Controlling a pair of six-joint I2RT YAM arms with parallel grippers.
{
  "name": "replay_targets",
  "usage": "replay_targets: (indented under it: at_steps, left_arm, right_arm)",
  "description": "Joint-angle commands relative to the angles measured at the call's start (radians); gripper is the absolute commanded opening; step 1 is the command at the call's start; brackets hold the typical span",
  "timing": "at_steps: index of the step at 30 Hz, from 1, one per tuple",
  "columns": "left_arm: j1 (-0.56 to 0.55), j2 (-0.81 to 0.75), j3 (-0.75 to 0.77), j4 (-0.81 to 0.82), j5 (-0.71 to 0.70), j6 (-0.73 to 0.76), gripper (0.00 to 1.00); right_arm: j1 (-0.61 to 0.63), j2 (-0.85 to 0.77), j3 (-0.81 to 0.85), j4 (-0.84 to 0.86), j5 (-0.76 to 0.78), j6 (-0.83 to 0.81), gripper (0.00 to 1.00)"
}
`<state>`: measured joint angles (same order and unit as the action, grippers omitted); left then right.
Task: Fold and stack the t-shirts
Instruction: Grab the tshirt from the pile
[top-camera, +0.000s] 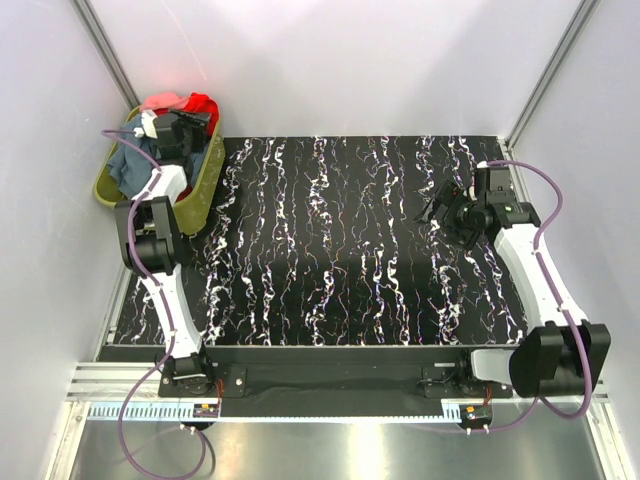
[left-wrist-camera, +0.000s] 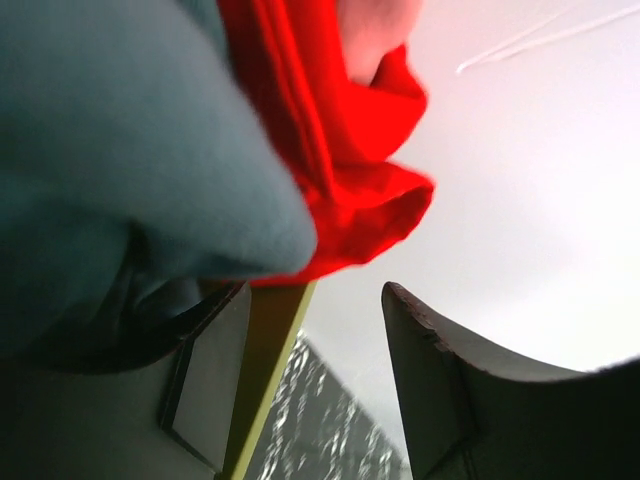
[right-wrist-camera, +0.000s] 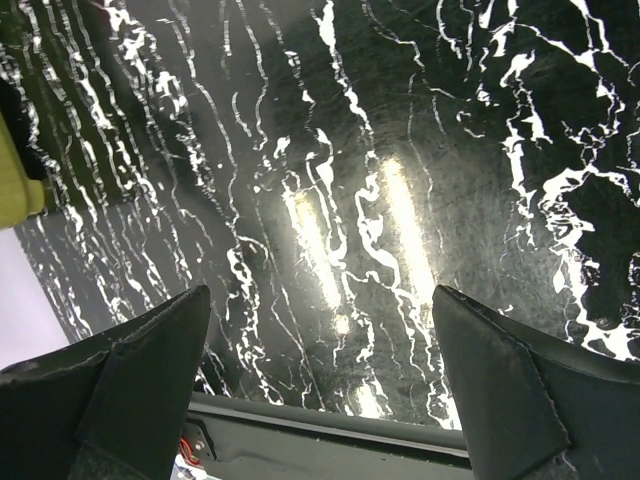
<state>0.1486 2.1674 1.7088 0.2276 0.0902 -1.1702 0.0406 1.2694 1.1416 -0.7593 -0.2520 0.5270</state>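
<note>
Several t-shirts lie bunched in the olive-green basket (top-camera: 200, 195) at the far left: a pink one (top-camera: 165, 100), a bright red one (top-camera: 203, 103) and a grey-blue one (top-camera: 128, 160). My left gripper (top-camera: 162, 130) hangs over the basket among them. In the left wrist view it (left-wrist-camera: 320, 330) is open, with the grey-blue cloth (left-wrist-camera: 130, 150) and red cloth (left-wrist-camera: 350, 180) just above its fingers and the basket rim (left-wrist-camera: 268, 370) beside one finger. My right gripper (top-camera: 433, 212) is open and empty above the table's right side; the right wrist view (right-wrist-camera: 320, 340) shows only tabletop between its fingers.
The table top (top-camera: 340, 250) is black with white marbling. White walls close in at the back and on both sides. The basket's edge (right-wrist-camera: 15, 185) shows at the left of the right wrist view.
</note>
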Motion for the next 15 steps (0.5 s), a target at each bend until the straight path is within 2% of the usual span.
replay_targets:
  at_steps: [1,7,11,15]
  left_arm:
    - [-0.006,0.008,0.060,0.198,-0.076,-0.060,0.59]
    - [-0.011,0.035,0.067,0.269,-0.133,-0.134,0.59]
    - [-0.014,0.092,0.123,0.210,-0.188,-0.215,0.75]
    - [-0.024,0.132,0.182,0.151,-0.237,-0.259,0.77]
  right_arm:
    - [-0.011,0.028,0.046,0.021,0.034,-0.021,1.00]
    - [-0.022,0.068,0.050,0.025,0.034,-0.015,1.00]
    - [-0.027,0.081,0.060,0.026,0.033,-0.018,1.00]
    - [-0.034,0.082,0.070,0.026,0.034,-0.025,1.00]
